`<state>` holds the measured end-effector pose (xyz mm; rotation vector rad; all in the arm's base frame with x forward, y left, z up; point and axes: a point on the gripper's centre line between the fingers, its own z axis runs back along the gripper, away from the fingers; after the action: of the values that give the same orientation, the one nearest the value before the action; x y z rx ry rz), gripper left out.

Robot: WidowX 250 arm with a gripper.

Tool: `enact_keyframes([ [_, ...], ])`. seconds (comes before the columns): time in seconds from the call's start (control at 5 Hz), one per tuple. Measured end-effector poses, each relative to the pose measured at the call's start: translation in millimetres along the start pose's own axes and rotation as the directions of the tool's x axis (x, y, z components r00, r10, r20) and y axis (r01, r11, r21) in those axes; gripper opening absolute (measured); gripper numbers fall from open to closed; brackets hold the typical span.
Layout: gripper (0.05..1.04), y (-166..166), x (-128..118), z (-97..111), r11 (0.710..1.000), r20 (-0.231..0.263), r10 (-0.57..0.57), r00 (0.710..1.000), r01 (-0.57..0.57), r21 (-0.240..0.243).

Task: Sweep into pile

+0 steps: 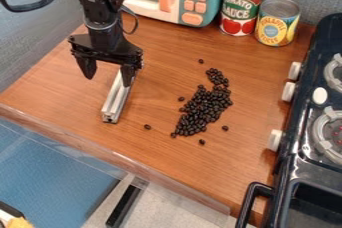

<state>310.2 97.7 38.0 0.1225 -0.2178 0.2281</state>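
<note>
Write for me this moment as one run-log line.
gripper open | metal bar under one finger | dark beans piled, strays around | sweep incomplete

Bright, even light with soft, faint shadows

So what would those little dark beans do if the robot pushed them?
The dark beans would probably spread out, since they are loose and a few lie apart from the rest. They look rounded, so some might roll or slide on the wooden counter. Each looks tiny, so likely very light.
</note>
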Motion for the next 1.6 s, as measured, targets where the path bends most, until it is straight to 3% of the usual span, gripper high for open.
enact_keyframes([
  [0.6,1.001,-1,-4,-14,0.998,-0.018,0.032,0.999,-0.031,0.045],
  [0.8,0.951,-3,-8,-23,0.997,-0.043,0.05,0.998,-0.048,0.054],
  [1.2,0.397,-10,-9,-23,0.999,-0.048,0.047,0.998,-0.046,0.027],
  [1.4,0.388,-9,-11,-22,0.998,-0.075,0.056,0.996,-0.055,0.023],
  [1.6,0.387,-4,-12,-21,0.995,-0.078,0.084,0.993,-0.08,0.051],
])
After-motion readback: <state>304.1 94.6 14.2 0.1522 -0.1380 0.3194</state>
